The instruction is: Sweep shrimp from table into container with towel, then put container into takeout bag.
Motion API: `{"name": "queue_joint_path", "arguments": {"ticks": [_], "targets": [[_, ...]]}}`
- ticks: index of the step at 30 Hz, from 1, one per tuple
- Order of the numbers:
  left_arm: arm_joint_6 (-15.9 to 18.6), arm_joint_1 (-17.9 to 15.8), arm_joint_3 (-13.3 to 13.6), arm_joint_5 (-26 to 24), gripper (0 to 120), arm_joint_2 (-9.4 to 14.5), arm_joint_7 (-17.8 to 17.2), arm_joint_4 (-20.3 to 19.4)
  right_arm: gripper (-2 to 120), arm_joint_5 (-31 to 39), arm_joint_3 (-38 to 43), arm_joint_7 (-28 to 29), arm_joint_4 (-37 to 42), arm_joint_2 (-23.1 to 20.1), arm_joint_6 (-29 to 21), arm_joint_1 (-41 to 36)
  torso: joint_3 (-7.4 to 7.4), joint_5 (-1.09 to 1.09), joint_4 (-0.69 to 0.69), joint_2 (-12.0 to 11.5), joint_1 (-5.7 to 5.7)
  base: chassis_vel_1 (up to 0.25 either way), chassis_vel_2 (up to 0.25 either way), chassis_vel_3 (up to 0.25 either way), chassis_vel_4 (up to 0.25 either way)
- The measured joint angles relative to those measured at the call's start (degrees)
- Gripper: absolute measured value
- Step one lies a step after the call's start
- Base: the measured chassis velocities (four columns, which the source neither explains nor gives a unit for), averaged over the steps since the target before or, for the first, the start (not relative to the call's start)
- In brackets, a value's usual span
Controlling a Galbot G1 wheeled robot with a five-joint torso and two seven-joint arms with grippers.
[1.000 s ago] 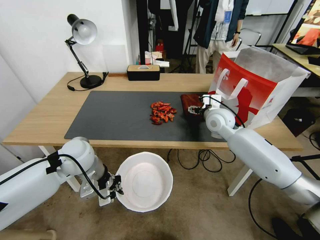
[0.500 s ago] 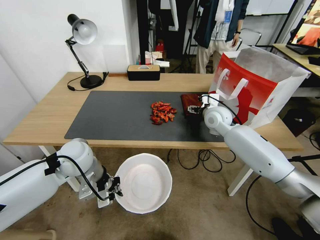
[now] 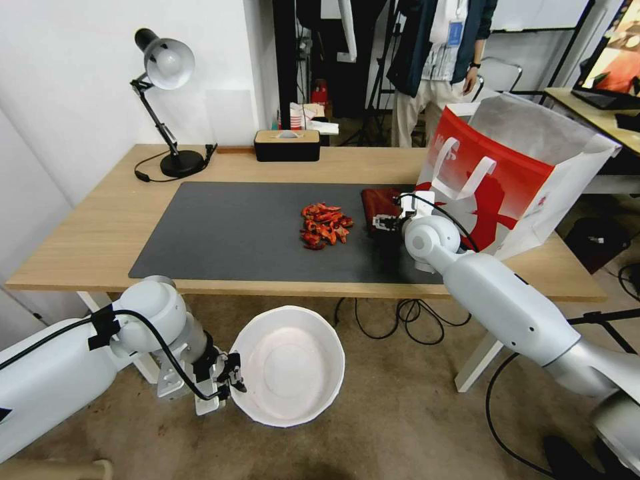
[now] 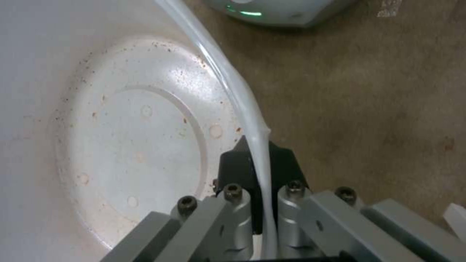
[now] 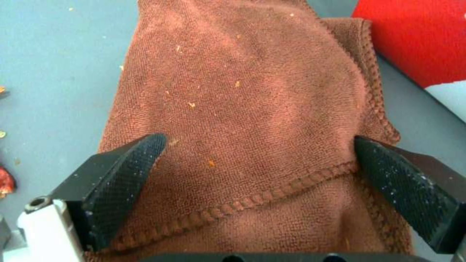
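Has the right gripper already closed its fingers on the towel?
No, the right gripper hangs open over the towel, fingers spread apart.

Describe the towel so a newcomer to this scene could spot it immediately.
On the light wood table lies a dark grey mat; look at its right end, beside the red and white takeout bag. There the towel lies flat under the open right gripper. It is dull rust-brown soft cloth, unlike the bright red-orange shrimp heaped to its left.
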Motion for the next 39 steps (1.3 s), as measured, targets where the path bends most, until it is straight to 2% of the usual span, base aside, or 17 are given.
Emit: {"name": "queue_joint_path", "arguments": {"ticks": [5, 11, 16, 19, 20, 22, 23, 25, 26, 30, 33, 39], "targets": [[-0.1, 0.0, 0.1, -0.1, 0, 0.0, -0.1, 0.1, 97, 0.1, 0.1, 0.1, -0.4, 0.4, 0.0, 0.0, -0.01, 0.00, 0.01, 0.0, 0.00, 0.000, 0.000, 0.000, 0.000], [-0.3, -0.1, 0.5, -0.3, 0, -0.5, -0.4, 0.4, 77, 0.1, 0.3, 0.1, -0.8, 0.4, 0.1, 0.0, -0.01, 0.00, 0.00, 0.0, -0.01, 0.000, 0.000, 0.000, 0.000], [-0.4, -0.5, 0.6, -0.4, 0, -0.5, -0.5, 0.6, 67, 0.1, 0.1, 0.1, -0.7, 0.1, 0.1, 0.1, 0.00, 0.01, 0.01, 0.0, -0.01, 0.000, 0.000, 0.000, 0.000], [-0.6, -0.5, 0.7, -0.4, 0, -0.6, -0.7, 0.6, 54, 0.0, 0.1, 0.1, -0.2, -0.2, 0.1, -0.2, 0.00, 0.02, 0.02, 0.0, 0.00, 0.000, 0.000, 0.000, 0.000], [-0.6, -0.5, 0.7, -0.4, 0, -0.6, -0.7, 0.6, 54, 0.0, 0.1, 0.1, -0.2, -0.2, 0.1, -0.2, 0.00, 0.02, 0.02, 0.0, 0.00, 0.000, 0.000, 0.000, 0.000], [-0.7, -0.3, 0.7, -0.4, 0, -0.6, -0.7, 0.6, 43, 0.0, -0.1, 0.0, 0.3, -0.5, 0.2, -0.3, 0.01, 0.02, 0.04, 0.0, 0.01, 0.000, 0.000, 0.000, 0.000], [-0.7, -0.3, 0.7, -0.4, 0, -0.6, -0.7, 0.6, 43, 0.0, -0.1, 0.0, 0.3, -0.5, 0.2, -0.3, 0.01, 0.02, 0.04, 0.0, 0.01, 0.000, 0.000, 0.000, 0.000], [-0.7, -0.3, 0.7, -0.5, 0, -0.5, -0.7, 0.6, 32, 0.0, -0.3, 0.0, 1.2, -1.0, 0.3, -0.5, 0.01, 0.03, 0.04, 0.0, 0.01, 0.000, 0.000, 0.000, 0.000], [-0.7, -0.3, 0.7, -0.5, 0, -0.5, -0.7, 0.6, 32, 0.0, -0.3, 0.0, 1.2, -1.0, 0.3, -0.5, 0.01, 0.03, 0.04, 0.0, 0.01, 0.000, 0.000, 0.000, 0.000], [-0.7, -0.6, 0.7, -0.5, 0, -0.4, -0.9, 0.5, 13, -1.6, -0.6, -0.5, 2.7, -1.7, 0.6, -1.1, 0.02, 0.04, 0.03, 0.0, 0.03, 0.000, 0.000, 0.000, 0.000], [-0.7, -0.8, 0.7, -0.6, 0, -0.3, -0.9, 0.5, 5, -2.8, -0.6, -0.8, 3.8, -2.2, 0.8, -1.5, 0.03, 0.05, 0.00, 0.0, 0.03, 0.000, 0.000, 0.000, 0.000], [-0.7, -0.8, 0.7, -0.7, 0, -0.1, -1.1, 0.5, 5, -4.2, -0.3, -1.4, 5.6, -3.4, 1.5, -1.7, 0.03, 0.04, 0.01, 0.0, 0.03, 0.000, 0.000, 0.000, 0.000]]}}
